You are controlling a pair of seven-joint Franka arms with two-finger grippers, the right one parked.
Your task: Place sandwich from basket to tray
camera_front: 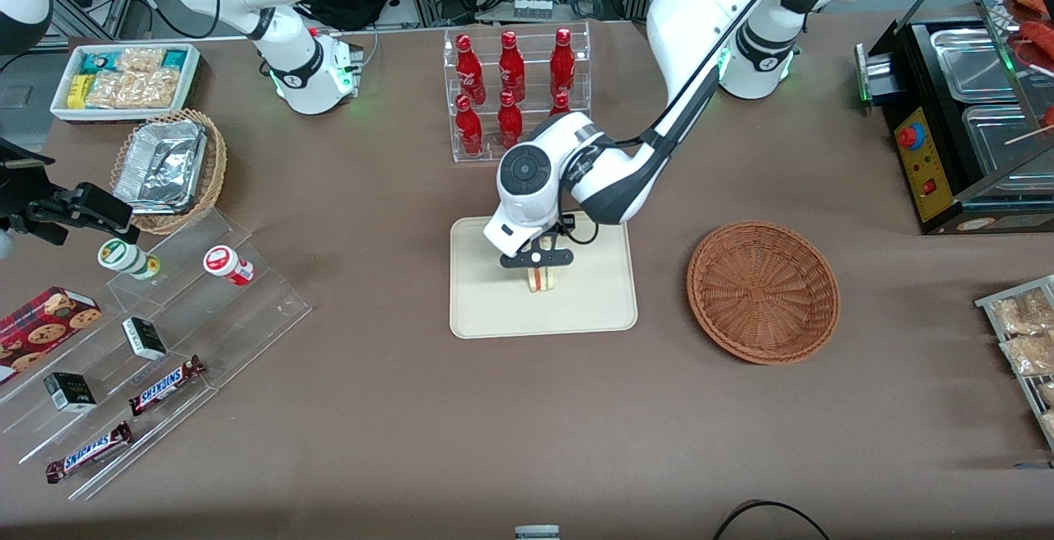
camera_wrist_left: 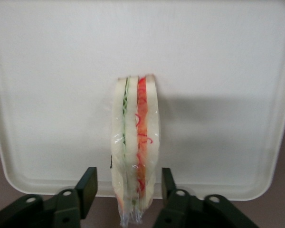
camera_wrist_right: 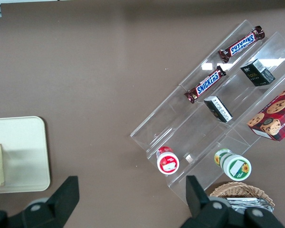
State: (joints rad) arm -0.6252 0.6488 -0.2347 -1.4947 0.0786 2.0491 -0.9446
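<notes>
Sandwich (camera_wrist_left: 135, 152) stood on edge on the tray (camera_front: 494, 318), wrapped in clear film. Gripper (camera_wrist_left: 128, 187) hung right over it, fingers (camera_wrist_left: 87, 185) spread, one on each side with a gap, not pinching. Basket (camera_front: 763, 290) sat beside the tray toward the working arm's end, nothing in it.

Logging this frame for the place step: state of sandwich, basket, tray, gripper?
sandwich: standing on edge on the tray, wrapped in clear film
basket: empty, beside the tray toward the working arm's end
tray: holds only the sandwich
gripper: open, over the tray, fingers either side of the sandwich with gaps
</notes>
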